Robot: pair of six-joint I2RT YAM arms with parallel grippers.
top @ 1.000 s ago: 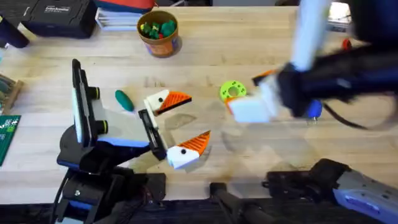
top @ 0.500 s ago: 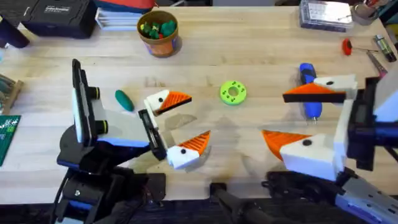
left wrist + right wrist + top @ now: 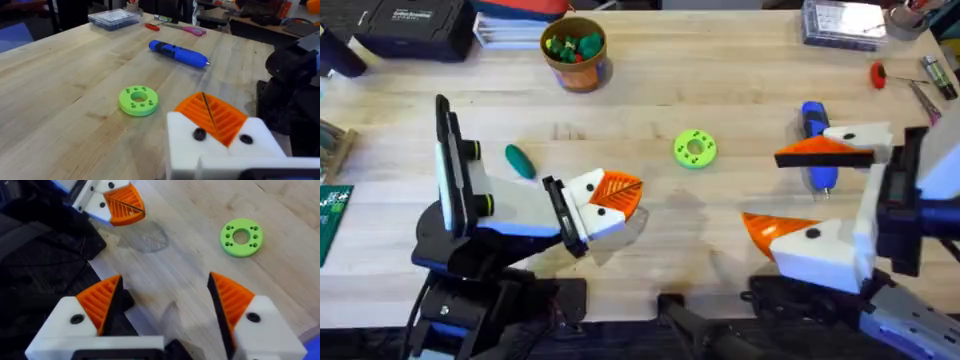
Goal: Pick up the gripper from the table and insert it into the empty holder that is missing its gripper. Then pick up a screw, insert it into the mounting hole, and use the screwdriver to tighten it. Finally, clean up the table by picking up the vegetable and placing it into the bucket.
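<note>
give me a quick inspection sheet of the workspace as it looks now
surface: pale wood table, green disc near the middle
job's things: blue screwdriver lying flat; dark-green vegetable on the wood; orange bucket upright with toy pieces inside
clutter: green disc, red-handled tool, clear box
grippers: left tool shut, orange pads together; right tool open, holding nothing
cables: black, by the left arm's base
surroundings: black case and circuit board at the left

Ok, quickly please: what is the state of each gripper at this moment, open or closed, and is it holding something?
Left gripper: closed, the orange pads pressed together, holding nothing.
Right gripper: open, wide gap between the pads, holding nothing.
</note>
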